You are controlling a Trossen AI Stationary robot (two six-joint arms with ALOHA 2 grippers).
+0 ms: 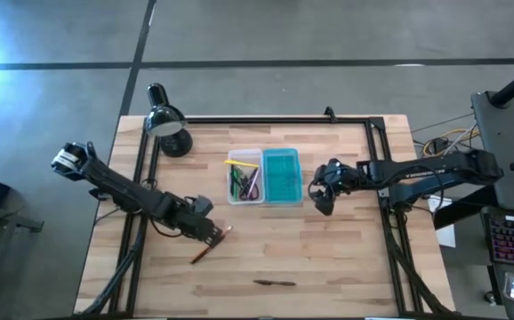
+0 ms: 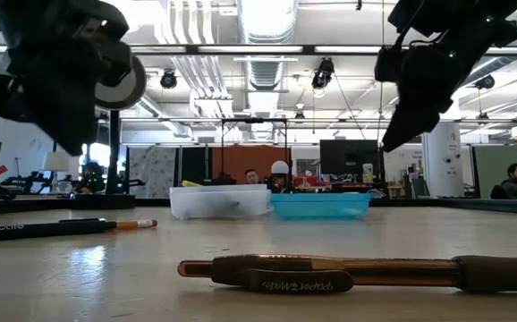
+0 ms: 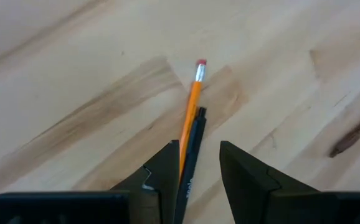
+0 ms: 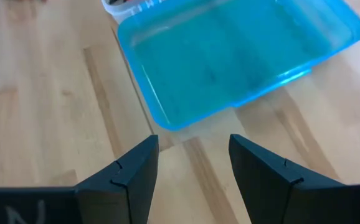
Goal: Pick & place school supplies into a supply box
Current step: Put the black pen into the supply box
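The left gripper (image 3: 195,177), fingers parted, straddles an orange pencil (image 3: 191,112) and a black pen (image 3: 191,146) lying together at lower left, likely lining up a grasp. The right gripper (image 1: 322,197) waits open beside the supply box (image 1: 264,177) at centre. Wooden table (image 1: 346,258); a workshop lies beyond.

Pale wood table (image 1: 328,249) (matt grain), glossy translucent plastic supply box (image 1: 281,176).

We note pencil (image 3: 194,99) and pen (image 3: 192,140) side by side between left gripper (image 3: 198,165) fingers; supply box (image 4: 230,56) just ahead of right gripper (image 4: 192,165).
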